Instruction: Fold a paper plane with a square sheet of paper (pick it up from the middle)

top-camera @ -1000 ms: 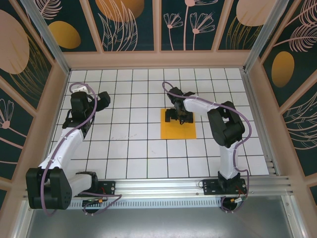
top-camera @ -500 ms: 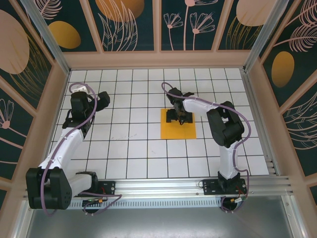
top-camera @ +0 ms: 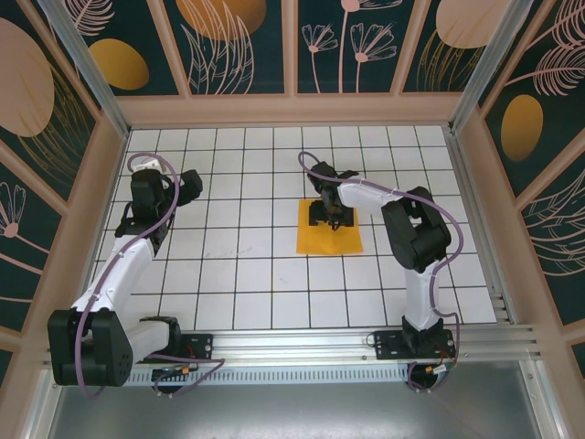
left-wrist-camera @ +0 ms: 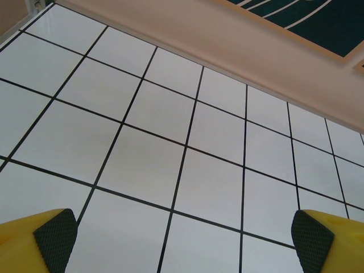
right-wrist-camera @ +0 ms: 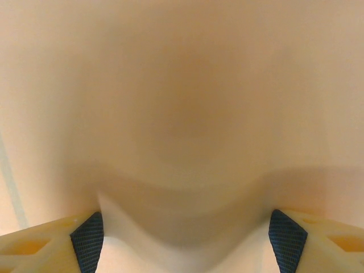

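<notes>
Paper (top-camera: 329,242) buckling up in the middle, not folded yet.
Right gripper (top-camera: 329,217) hangs spread open over it; left gripper (left-wrist-camera: 182,234) spread, well apart.

The desk (top-camera: 247,270) is a white surface ruled into square tiles by thin black lines, evenly lit with a soft sheen. Three walls close it in: a back wall (top-camera: 242,50), a left wall (top-camera: 37,128) and a right wall (top-camera: 548,146), all leaning outward. Each is made of dark teal panels painted with pale leaves, flowers and orange or peach ovals, set in light wooden frames. A plain wooden ledge (top-camera: 292,110) runs along the foot of the back wall. Metal posts (top-camera: 82,64) stand in the far corners. Along the near edge lies a silver rail (top-camera: 302,343), with a grey metal sheet (top-camera: 292,412) beyond it.
</notes>
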